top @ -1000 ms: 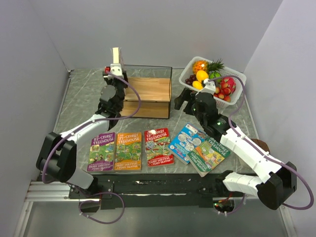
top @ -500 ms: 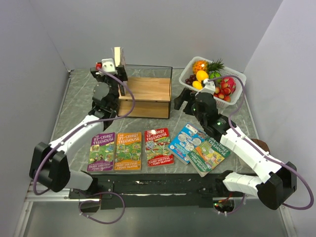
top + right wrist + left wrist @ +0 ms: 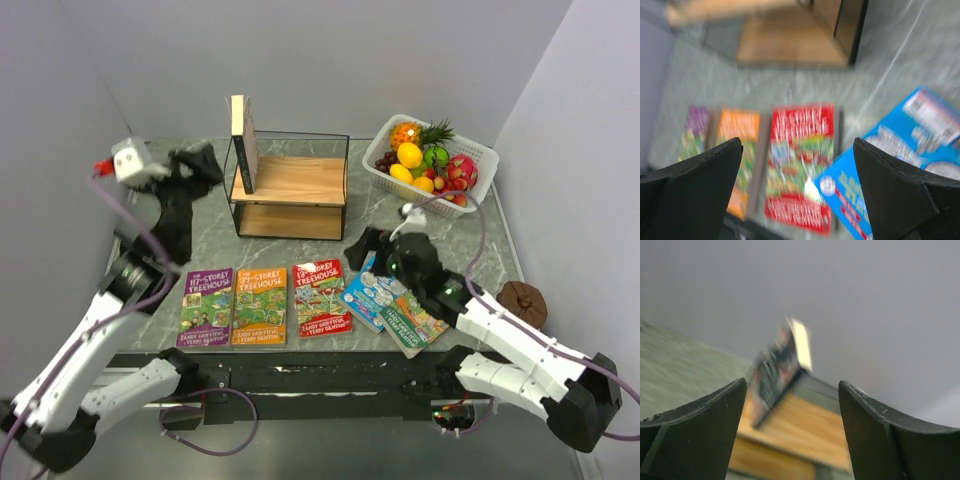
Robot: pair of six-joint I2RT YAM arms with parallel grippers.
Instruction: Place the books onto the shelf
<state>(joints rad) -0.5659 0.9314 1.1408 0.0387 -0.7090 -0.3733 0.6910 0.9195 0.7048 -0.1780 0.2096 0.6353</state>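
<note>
One book stands upright at the left end of the shelf; five books lie flat on the desk, covers reading "TREEHOUSE". The left fingers and right fingers both gape wide, empty.

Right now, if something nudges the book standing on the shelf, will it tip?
Probably: the book stands on edge on the shelf's top board with no other book propping it. It looks like a thick book, but a small push may topple it.
</note>
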